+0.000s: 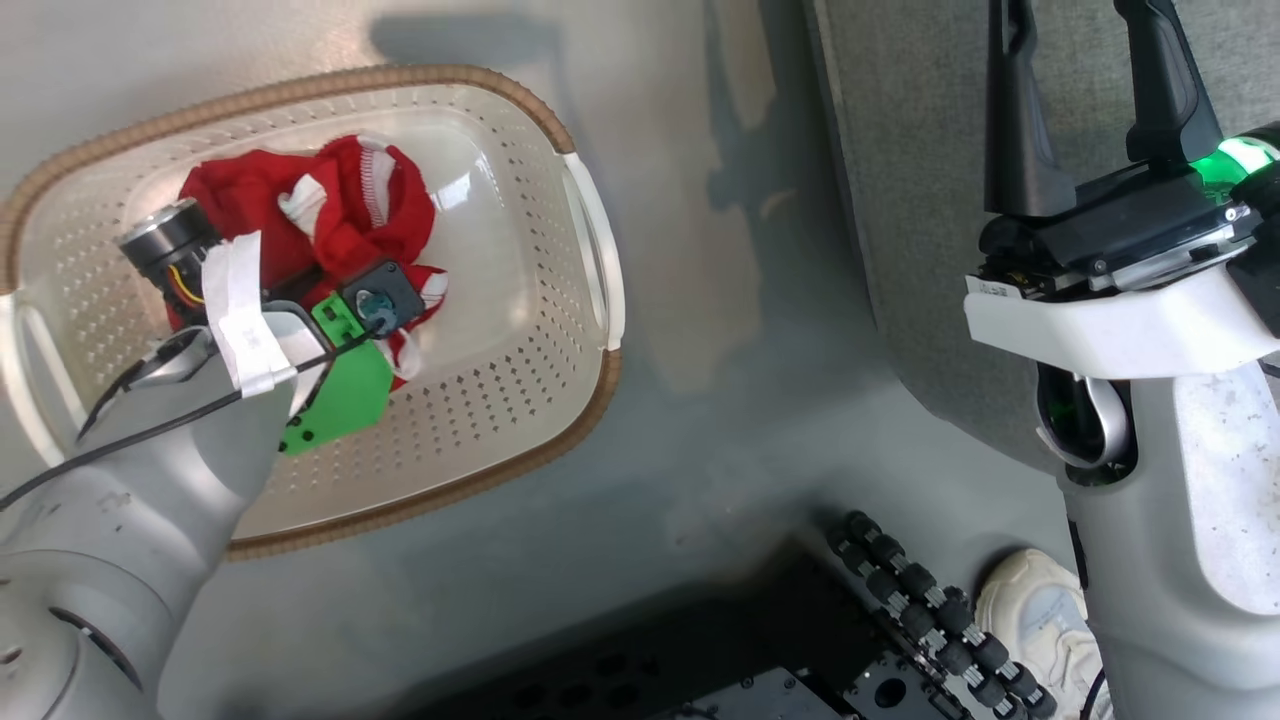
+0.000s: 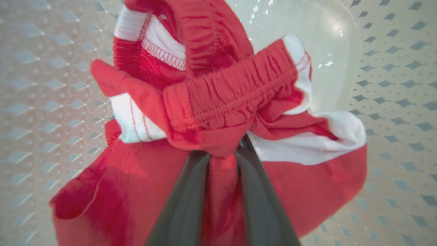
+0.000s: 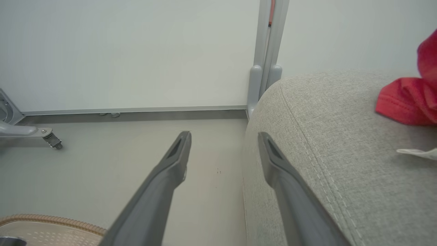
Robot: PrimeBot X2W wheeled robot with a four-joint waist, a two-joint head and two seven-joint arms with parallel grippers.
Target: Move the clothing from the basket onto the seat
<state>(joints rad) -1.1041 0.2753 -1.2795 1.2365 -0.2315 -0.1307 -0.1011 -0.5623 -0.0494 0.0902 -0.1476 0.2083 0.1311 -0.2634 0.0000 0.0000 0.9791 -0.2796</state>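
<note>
One striped garment point(image 1: 330, 215) lies bunched in the single basket point(image 1: 520, 330). The left gripper point(image 2: 223, 153), arm reaching down, pinches a fold of it. A second garment point(image 3: 406, 99) lies on the seat point(image 3: 324, 136). The right gripper point(image 3: 224, 136) hovers spread at the seat's edge.

- The left arm point(image 1: 150, 470), grey and bent, reaches up and rightward from the lower left corner of the head view.
- Its wrist point(image 1: 300, 340) tips downward and carries a green bracket point(image 1: 345, 400).
- The left end effector point(image 2: 223, 157) has its two dark fingers point(image 2: 184, 205) set close together, pinching a fold of the red-and-white garment point(image 2: 218, 102) between them.
- The right arm point(image 1: 1180, 520) stands upright along the right edge of the head view, under a white wrist housing point(image 1: 1110, 330).
- The right end effector point(image 1: 1090, 60) points up that view, its fingers spread wide and empty.
</note>
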